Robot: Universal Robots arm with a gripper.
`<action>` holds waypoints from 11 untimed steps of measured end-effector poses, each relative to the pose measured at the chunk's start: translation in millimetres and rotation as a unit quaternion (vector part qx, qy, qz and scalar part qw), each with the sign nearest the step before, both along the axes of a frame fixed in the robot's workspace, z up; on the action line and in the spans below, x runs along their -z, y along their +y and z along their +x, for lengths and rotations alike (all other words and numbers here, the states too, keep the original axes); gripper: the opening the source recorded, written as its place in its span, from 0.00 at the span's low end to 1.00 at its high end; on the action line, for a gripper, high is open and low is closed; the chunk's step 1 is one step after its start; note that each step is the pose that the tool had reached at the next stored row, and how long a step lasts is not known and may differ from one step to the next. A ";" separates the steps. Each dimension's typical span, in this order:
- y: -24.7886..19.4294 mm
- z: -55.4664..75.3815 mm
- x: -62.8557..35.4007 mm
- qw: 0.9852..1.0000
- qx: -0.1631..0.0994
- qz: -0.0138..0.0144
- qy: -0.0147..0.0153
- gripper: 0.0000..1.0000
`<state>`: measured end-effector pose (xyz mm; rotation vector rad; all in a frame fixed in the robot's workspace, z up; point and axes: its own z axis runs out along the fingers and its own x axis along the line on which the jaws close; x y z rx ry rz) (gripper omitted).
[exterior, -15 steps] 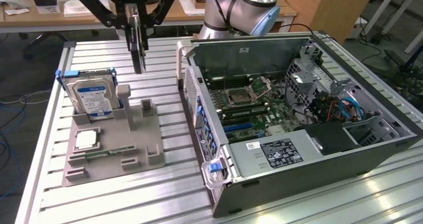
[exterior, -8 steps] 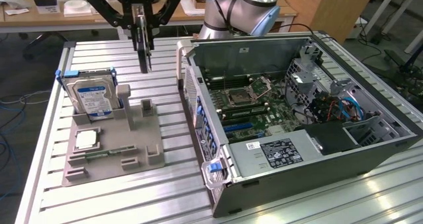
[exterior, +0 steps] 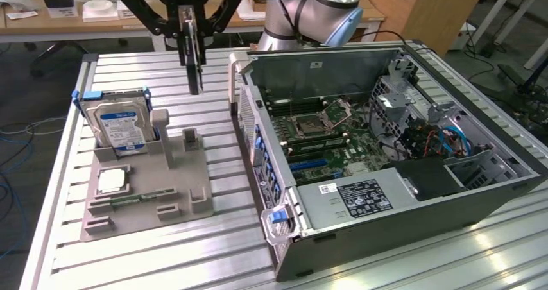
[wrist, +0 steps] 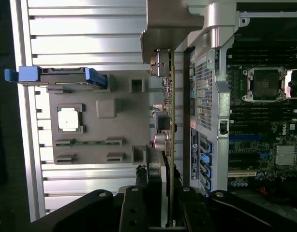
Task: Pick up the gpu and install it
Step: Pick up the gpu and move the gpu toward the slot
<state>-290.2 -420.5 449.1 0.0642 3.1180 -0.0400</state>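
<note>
gpu [exterior: 195, 68] hangs upright and edge-on, clamped between the fingers of the gripper [exterior: 192, 43], clear of the slatted table [exterior: 145, 264]. From the wrist view it sits between the grey fixture [exterior: 184, 187] and the open computer case [exterior: 479, 194], close beside the case's perforated rear wall. Hard drive [exterior: 120, 126] stands in the fixture. Processor chip [exterior: 111, 181] and memory stick [exterior: 128, 201] lie in its pockets.
</note>
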 end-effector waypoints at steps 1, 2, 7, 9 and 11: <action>0.0 1.1 0.2 1.000 0.000 0.000 0.000 0.28; 0.0 2.2 0.3 1.000 0.000 0.000 0.000 0.28; 0.0 9.0 0.7 1.000 0.000 0.000 0.000 0.28; 0.0 11.5 1.0 1.000 0.000 0.000 0.000 0.28; 0.0 13.0 1.2 1.000 0.000 0.000 0.000 0.28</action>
